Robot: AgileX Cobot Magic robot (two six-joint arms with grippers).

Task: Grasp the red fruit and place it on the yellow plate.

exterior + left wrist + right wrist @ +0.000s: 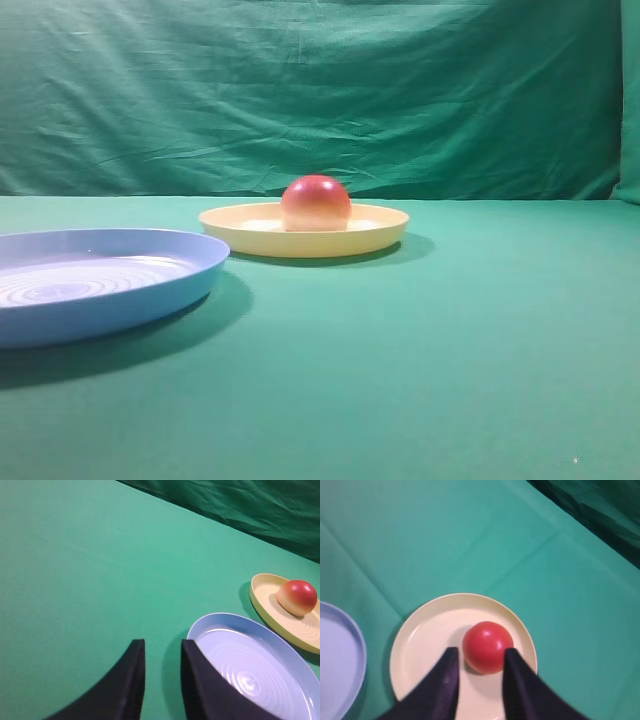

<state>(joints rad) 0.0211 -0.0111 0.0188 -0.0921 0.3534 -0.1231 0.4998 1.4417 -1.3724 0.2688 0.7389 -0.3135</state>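
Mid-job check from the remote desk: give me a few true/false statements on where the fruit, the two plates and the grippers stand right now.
1. The red fruit rests on the yellow plate. True.
2. The blue plate holds a second fruit. False: nothing lies in it; only its ringed surface shows.
3. The right gripper is clamped on the fruit. False: its fingers are apart, above the plate, and no contact with the fruit shows.
4. The left gripper hangs beside the blue plate's edge and holds nothing. True.
5. The two plates are stacked. False: they sit side by side on the green cloth, with a gap between them.
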